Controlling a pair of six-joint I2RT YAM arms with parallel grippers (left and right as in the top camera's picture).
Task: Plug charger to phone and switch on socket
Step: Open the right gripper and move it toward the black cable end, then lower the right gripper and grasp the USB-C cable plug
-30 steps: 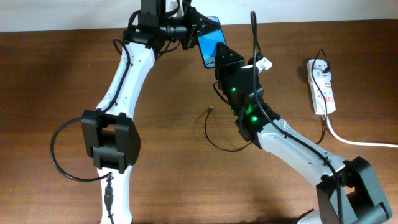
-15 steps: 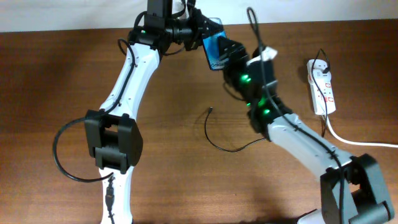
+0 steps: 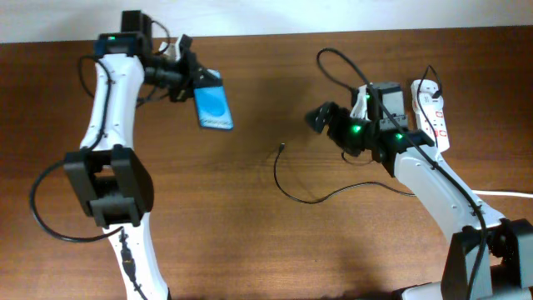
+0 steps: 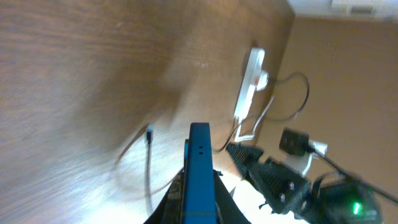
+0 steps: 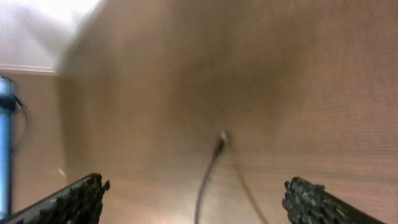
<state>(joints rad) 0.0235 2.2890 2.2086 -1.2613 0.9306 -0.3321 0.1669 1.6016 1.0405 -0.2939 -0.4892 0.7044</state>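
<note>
In the overhead view my left gripper (image 3: 198, 86) is shut on the top end of the phone (image 3: 213, 109), which hangs tilted above the table's back left with its blue screen showing. The left wrist view shows the phone (image 4: 199, 168) edge-on between my left gripper's (image 4: 199, 202) dark fingers. My right gripper (image 3: 320, 117) is open and empty, up over the table just left of the socket (image 3: 433, 114). The charger's plug tip (image 3: 283, 148) lies on the wood between the arms, its thin black cable (image 3: 312, 199) looping toward the right. The right wrist view has that tip (image 5: 221, 142) ahead of the wide-apart fingers (image 5: 81, 196).
The white socket strip's thick cord (image 3: 491, 192) runs off the right edge. A black cable (image 3: 333, 58) arcs up from the right arm. The left arm's base (image 3: 104, 187) stands at the front left. The wall edge runs along the back of the table.
The right gripper opened, let go of the phone and drew back to the right. The left arm swung the phone left, away from the table's back centre.
</note>
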